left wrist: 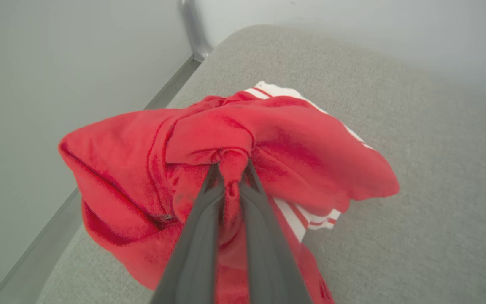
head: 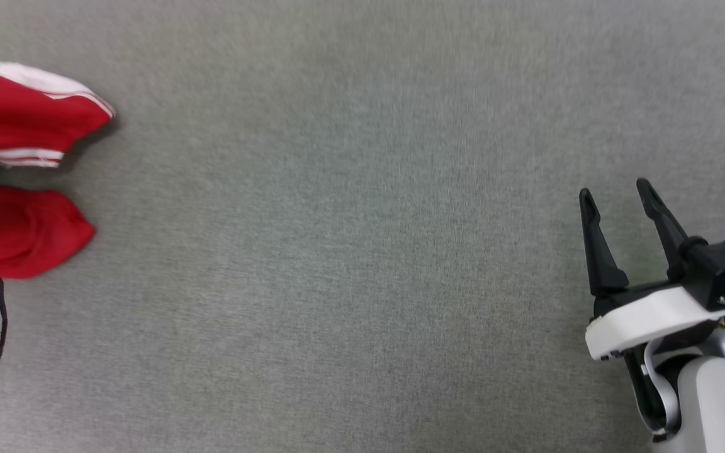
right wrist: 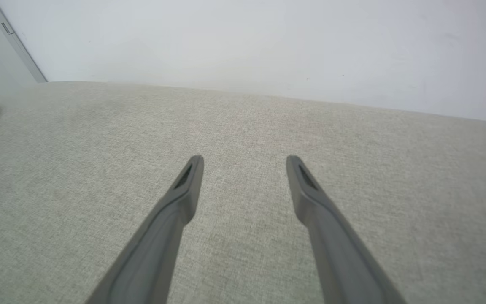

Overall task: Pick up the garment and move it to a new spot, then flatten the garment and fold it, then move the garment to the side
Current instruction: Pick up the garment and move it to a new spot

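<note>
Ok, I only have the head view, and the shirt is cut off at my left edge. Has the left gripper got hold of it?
Observer: Yes. In the left wrist view the left gripper is closed on a pinched fold of the garment.
Operator: Where on the shirt is that fold?
Observer: On the red body, at the top of the bunched heap. A white striped sleeve pokes out from under it.
Operator: What's past the shirt, outside my frame?
Observer: The heap lies close to the edge of the cushion, with a metal strip and a pale wall right beside it.
</note>
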